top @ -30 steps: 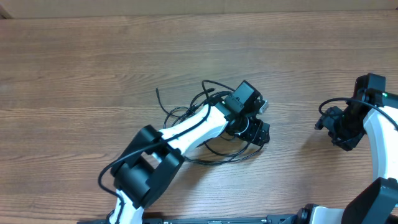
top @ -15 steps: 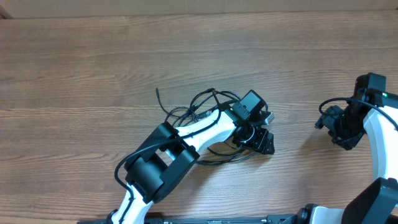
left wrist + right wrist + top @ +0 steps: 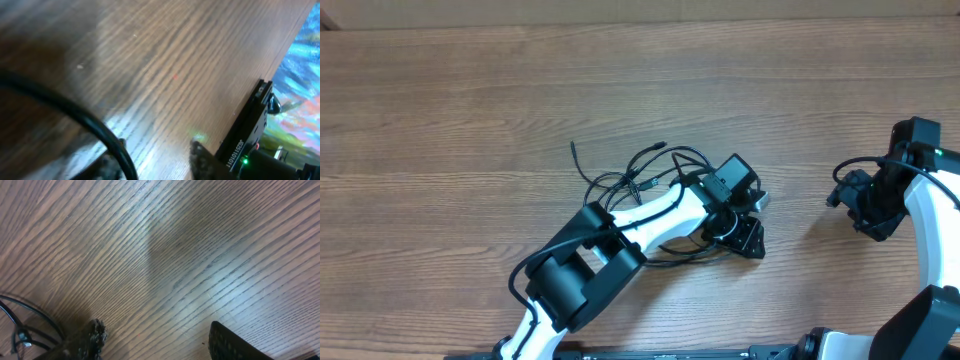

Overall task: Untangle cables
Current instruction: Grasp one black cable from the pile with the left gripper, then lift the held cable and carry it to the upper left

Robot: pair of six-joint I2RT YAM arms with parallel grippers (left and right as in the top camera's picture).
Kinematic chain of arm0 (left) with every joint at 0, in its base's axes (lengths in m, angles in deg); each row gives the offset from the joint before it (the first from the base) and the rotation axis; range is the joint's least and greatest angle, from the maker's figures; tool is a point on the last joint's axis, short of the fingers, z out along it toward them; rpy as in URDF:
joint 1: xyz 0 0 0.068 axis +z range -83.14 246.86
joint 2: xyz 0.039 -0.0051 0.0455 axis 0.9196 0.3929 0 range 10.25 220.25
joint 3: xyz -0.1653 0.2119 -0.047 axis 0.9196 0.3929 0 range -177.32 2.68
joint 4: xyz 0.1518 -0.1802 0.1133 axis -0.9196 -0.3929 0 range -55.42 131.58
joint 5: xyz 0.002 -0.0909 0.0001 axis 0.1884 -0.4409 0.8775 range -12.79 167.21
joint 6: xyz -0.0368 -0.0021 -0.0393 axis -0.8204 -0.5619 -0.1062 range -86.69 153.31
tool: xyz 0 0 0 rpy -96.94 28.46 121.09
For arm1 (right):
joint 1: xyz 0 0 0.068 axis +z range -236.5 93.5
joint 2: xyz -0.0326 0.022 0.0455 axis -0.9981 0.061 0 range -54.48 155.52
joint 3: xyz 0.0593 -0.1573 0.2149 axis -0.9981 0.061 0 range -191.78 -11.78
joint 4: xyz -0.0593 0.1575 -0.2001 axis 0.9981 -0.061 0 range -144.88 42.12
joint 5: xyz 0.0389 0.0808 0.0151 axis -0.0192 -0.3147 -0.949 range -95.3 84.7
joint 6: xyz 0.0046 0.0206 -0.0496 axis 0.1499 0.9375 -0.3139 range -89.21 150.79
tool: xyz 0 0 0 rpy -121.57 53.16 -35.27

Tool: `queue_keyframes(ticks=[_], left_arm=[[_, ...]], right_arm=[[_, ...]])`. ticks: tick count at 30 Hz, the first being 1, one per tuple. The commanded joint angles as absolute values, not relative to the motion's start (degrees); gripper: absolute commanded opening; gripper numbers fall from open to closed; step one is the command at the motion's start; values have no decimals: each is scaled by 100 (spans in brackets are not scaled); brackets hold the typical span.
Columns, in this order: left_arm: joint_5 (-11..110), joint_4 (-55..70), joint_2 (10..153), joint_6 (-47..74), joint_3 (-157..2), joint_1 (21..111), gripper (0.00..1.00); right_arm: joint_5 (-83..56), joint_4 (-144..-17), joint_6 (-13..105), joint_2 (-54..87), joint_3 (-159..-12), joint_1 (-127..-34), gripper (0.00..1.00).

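Found the left arm [image 3: 655, 212] nearest, reaching from 7 o'clock toward the middle of the tabletop [image 3: 470, 110]. Noted its dark elbow carried toward 3 o'clock compared with a second before. Noted the wrist drawn with it toward 4 o'clock, leaving the left end effector [image 3: 744, 236] low over the wood at the 4 o'clock edge of the cables [image 3: 642, 176].

Saw two blurred fingertips [image 3: 202, 160] in the left wrist view, standing apart. Saw a black cord [image 3: 100, 131], probably one of the cables, curving past one of them, unpinched as far as could be told. Judged this end effector open and holding nothing.

Found the cables in one tangle just left of the tabletop's centre, partly under the left forearm. Saw a low loop toward 6 o'clock and a loose end [image 3: 573, 148] pointing to 11 o'clock. Saw more of the upper loops uncovered than a second earlier, yet the loose end in the same spot. Took that to mean a repositioning along the tangle's edge, with no strand parted so far and the untangling hardly begun.

Found the right end effector [image 3: 865, 205] farther out at 3 o'clock, well apart from the tangle and unmoved. Saw its fingers [image 3: 230, 340] spread over bare wood grain, gripping nothing.
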State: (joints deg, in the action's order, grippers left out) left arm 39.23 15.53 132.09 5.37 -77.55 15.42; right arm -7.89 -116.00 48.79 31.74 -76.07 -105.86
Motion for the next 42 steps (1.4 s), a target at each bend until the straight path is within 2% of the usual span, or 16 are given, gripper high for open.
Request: queue_keyframes(ticks=[1,7,15,22,27,42], left_arm=[[3814,1569,13266,545,-7768,1488,24],[3296,1567,13237,768,-7779,1767,4],[2815,1368,12741,1153,-7904,2847,4],[3707,535,11504,1721,-8356,3920,4],[3814,109,10584,1811,-8881,4578,4],[3652,531,8674,1811,-9858,6276,4]], right_arm=[[-796,-11569,4894,3167,-7736,-10557,66],[-796,-11572,4894,3169,-7736,-10557,65],[-794,-11569,4894,3169,-7736,-10557,66],[-796,-11565,4894,3167,-7736,-10557,65],[-796,-11565,4894,3167,-7736,-10557,65],[-794,-11550,4894,3167,-7736,-10557,66]])
